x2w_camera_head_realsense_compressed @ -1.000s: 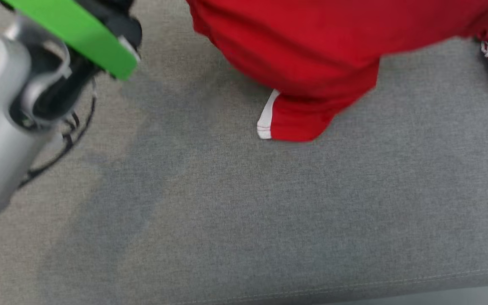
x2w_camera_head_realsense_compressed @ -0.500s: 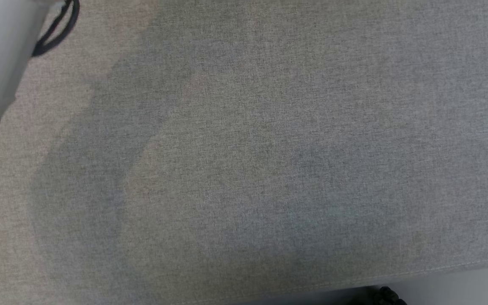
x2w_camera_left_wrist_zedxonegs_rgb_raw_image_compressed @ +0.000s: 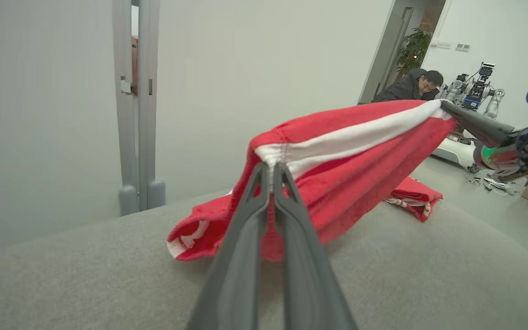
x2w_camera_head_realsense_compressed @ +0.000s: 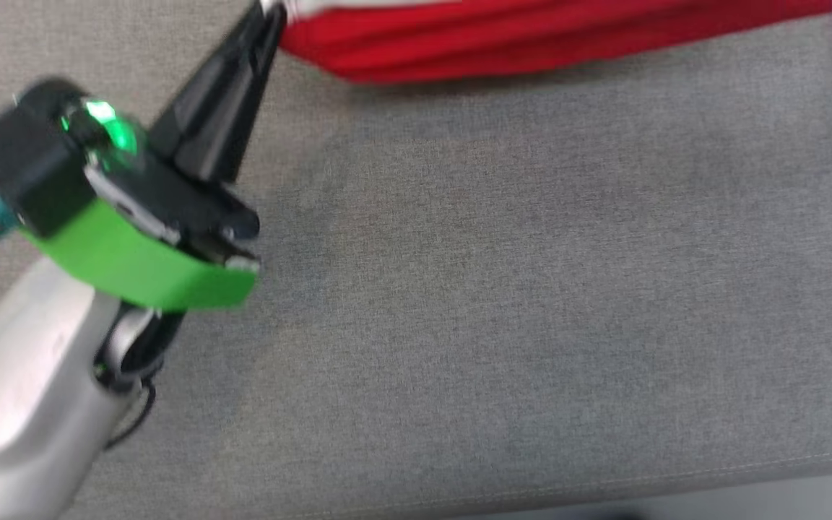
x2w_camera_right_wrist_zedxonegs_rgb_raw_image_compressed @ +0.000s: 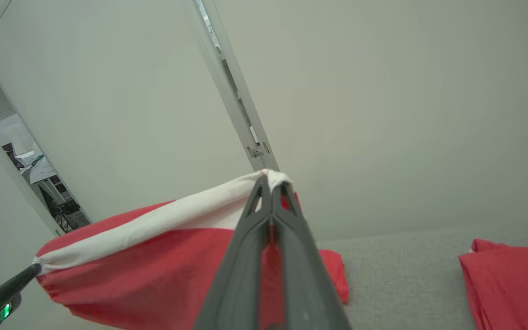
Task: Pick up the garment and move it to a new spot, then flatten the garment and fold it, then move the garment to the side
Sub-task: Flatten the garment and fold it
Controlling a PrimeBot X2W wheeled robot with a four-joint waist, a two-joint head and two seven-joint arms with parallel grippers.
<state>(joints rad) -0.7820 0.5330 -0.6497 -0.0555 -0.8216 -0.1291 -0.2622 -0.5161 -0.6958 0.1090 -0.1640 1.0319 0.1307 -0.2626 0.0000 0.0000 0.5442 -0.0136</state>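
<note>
The left tool (x2w_camera_left_wrist_zedxonegs_rgb_raw_image_compressed: pixel 271 168) is pinched together on one white-edged corner of the red garment (x2w_camera_left_wrist_zedxonegs_rgb_raw_image_compressed: pixel 355 183). The right tool (x2w_camera_right_wrist_zedxonegs_rgb_raw_image_compressed: pixel 271 182) is clamped on the opposite corner. The garment hangs stretched between them, with its lower part trailing on the grey worktop (x2w_camera_left_wrist_zedxonegs_rgb_raw_image_compressed: pixel 85 266). Farther off on the worktop lies another red cloth (x2w_camera_left_wrist_zedxonegs_rgb_raw_image_compressed: pixel 413 195), and a person (x2w_camera_left_wrist_zedxonegs_rgb_raw_image_compressed: pixel 410 87) is beyond it.

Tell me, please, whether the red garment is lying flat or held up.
Held up: the left gripper and right gripper each pinch one end of its white band, and the garment hangs between them.
</note>
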